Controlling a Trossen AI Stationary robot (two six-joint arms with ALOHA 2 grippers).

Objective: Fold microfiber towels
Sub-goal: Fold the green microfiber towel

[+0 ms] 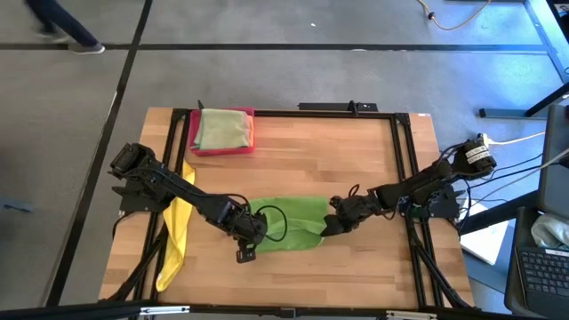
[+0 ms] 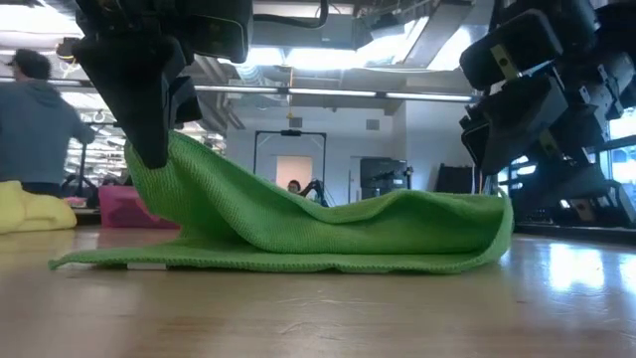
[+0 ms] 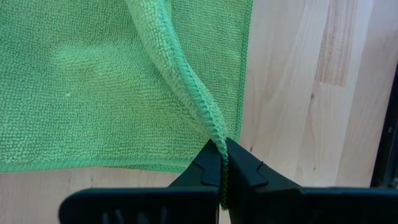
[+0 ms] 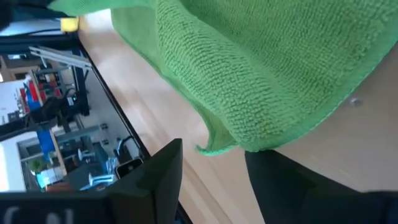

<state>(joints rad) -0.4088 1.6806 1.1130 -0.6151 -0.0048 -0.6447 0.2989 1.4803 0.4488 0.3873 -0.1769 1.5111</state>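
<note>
On the pale wooden worktop (image 1: 356,169), my left gripper (image 3: 221,169) pinches the bright green microfiber towel (image 1: 289,222); my right gripper (image 4: 214,171) gapes beside its edge.

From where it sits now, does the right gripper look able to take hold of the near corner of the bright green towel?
Probably yes. The right gripper is open with the bright green towel corner hanging right at its fingers, nothing between them. The left gripper pinches the opposite edge, well clear.

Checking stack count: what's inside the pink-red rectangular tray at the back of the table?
The pink-red rectangular tray holds a folded pale olive-green cloth that covers nearly all of it, with a teal edge just showing along one side. Anything beneath that top cloth is covered and cannot be counted.
</note>
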